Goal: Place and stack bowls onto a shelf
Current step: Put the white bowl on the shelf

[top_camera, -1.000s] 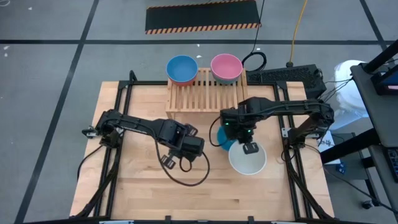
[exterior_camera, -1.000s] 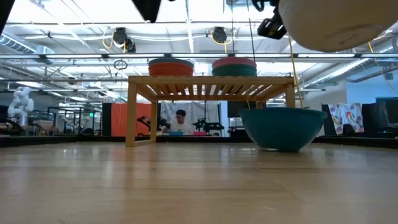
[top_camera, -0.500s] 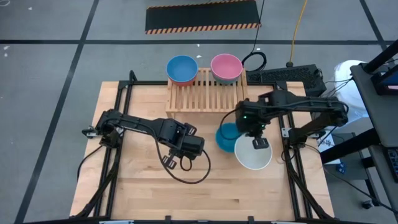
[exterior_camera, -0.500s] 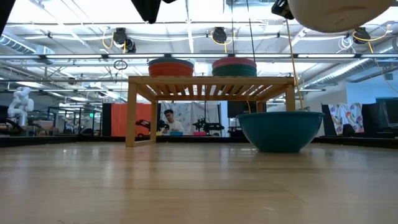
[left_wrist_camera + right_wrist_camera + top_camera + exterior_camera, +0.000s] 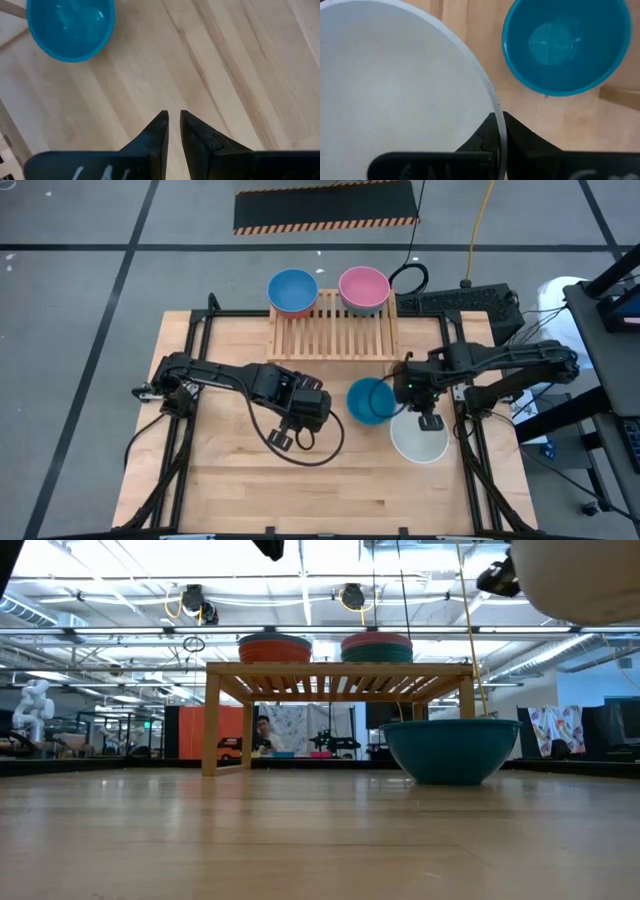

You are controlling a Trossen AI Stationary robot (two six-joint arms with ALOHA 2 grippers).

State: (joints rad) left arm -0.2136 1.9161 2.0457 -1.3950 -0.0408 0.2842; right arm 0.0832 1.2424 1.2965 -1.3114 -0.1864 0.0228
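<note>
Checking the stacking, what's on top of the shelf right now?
Two stacks stand on the shelf: a light blue bowl over a red one, a pink bowl over a dark green one. Anything deeper inside is hidden.

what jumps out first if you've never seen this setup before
The white bowl hangs in the air, pinched at its rim by the right hand, over the table's right side. Beside it the teal bowl sits on the tabletop before the shelf, which carries two bowl stacks at its back. The left hand hovers empty nearby.
</note>
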